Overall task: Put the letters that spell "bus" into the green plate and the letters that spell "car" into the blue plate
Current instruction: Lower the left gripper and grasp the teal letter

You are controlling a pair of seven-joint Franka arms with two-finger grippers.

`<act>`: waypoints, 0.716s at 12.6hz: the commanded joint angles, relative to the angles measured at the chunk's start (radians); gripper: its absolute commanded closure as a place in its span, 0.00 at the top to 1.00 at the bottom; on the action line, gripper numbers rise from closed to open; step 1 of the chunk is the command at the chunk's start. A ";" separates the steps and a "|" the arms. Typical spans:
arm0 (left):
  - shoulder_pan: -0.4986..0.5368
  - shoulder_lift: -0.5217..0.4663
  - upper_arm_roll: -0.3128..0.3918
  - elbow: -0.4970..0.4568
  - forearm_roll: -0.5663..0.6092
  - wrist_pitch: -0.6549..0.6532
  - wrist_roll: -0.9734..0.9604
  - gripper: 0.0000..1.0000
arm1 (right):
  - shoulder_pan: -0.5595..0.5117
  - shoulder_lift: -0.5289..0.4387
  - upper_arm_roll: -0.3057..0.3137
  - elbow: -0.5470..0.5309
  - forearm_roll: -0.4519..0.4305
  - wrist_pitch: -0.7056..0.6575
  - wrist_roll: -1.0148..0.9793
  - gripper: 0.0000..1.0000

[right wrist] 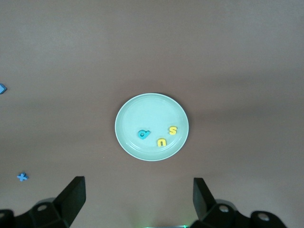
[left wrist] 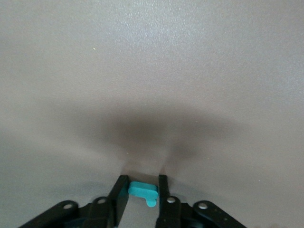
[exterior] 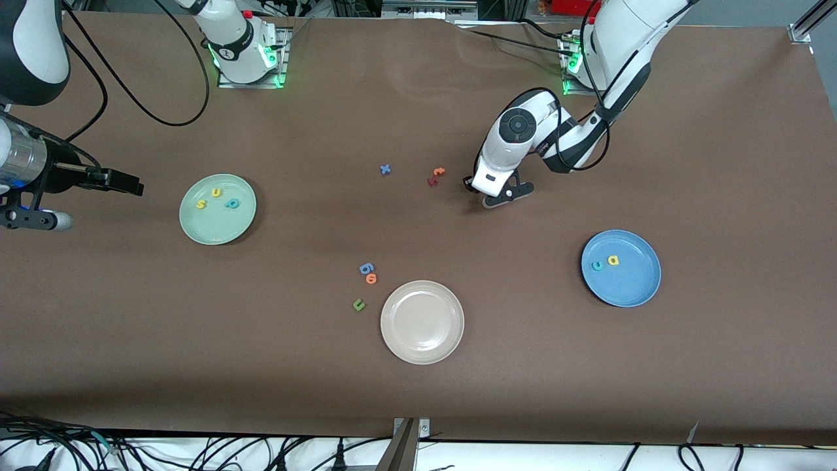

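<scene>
The green plate (exterior: 216,230) holds a yellow "s" (exterior: 201,205), a yellow "u" (exterior: 216,193) and a teal "b" (exterior: 231,203). In the blue plate (exterior: 629,289) lie a teal "c" (exterior: 597,265) and a yellow "a" (exterior: 613,260). My left gripper (exterior: 481,196) is down at the table surface, shut on the thin teal "r" (left wrist: 142,190), which sits between its fingertips (left wrist: 122,183). My right gripper (exterior: 98,204) waits high up, open and empty. In the right wrist view the green plate (right wrist: 147,111) shows with "b" (right wrist: 144,134), "u" (right wrist: 162,142) and "s" (right wrist: 173,129).
A beige plate (exterior: 422,340) stands nearest the front camera at mid-table. Beside it lie a blue "a" (exterior: 366,268), an orange "e" (exterior: 371,279) and an olive "u" (exterior: 358,304). A blue "x" (exterior: 385,169) and orange (exterior: 439,172) and dark-red (exterior: 432,180) letters lie beside my left gripper.
</scene>
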 commanded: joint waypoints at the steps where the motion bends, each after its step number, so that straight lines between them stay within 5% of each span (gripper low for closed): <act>1: 0.001 0.016 0.014 0.006 0.046 -0.019 -0.010 0.28 | -0.013 -0.024 0.015 -0.023 -0.013 0.001 0.002 1.00; 9: 0.002 0.016 0.014 0.031 0.046 -0.052 -0.009 0.22 | -0.014 -0.024 0.015 -0.023 -0.013 0.001 0.002 1.00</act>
